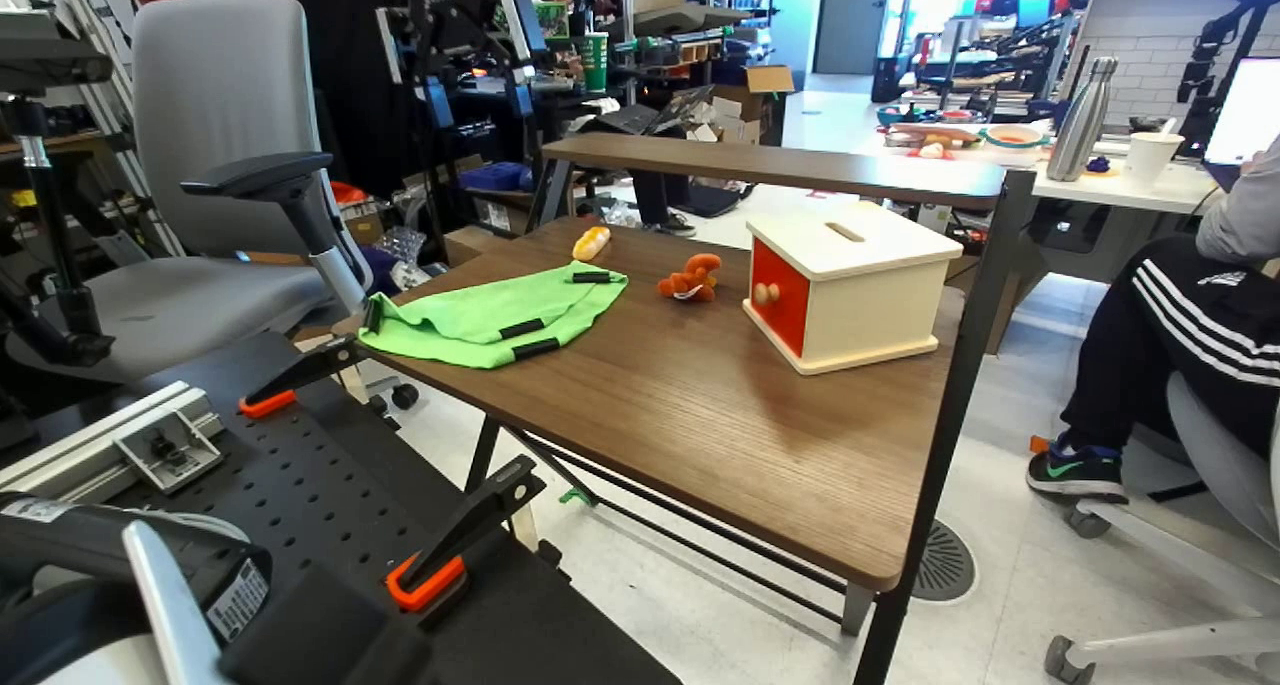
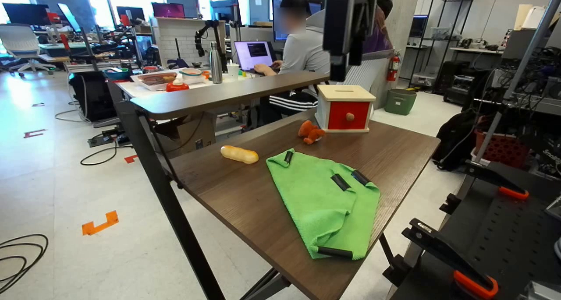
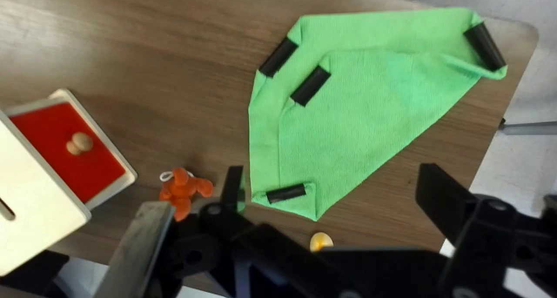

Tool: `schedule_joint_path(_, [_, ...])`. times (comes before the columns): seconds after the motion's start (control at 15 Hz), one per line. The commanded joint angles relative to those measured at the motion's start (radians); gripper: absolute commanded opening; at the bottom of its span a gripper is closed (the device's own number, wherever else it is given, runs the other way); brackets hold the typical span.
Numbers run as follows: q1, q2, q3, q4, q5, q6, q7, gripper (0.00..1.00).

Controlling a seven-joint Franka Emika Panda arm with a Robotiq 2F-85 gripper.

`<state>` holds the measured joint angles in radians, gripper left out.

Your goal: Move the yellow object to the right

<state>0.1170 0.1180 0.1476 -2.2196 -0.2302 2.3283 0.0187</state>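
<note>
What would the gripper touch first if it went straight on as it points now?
Most likely the green cloth on the table: the open gripper appears aimed at it in the wrist view, though depth leaves the exact spot unclear.

Bare tabletop rings the yellow object between cloth and raised shelf.

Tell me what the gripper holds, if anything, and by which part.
Nothing is held: the gripper is open, the yellow object lying on the table.
</note>
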Motion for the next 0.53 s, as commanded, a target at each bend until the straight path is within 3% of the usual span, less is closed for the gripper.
schedule_joint_path(0.0, [0.030, 0.226, -0.013, 0.197, -0.043, 0.083, -0.001, 1.00])
schedule_joint_path(0.47, [0.023, 0.539, -0.005, 0.502, 0.057, 0.164, -0.082, 1.00])
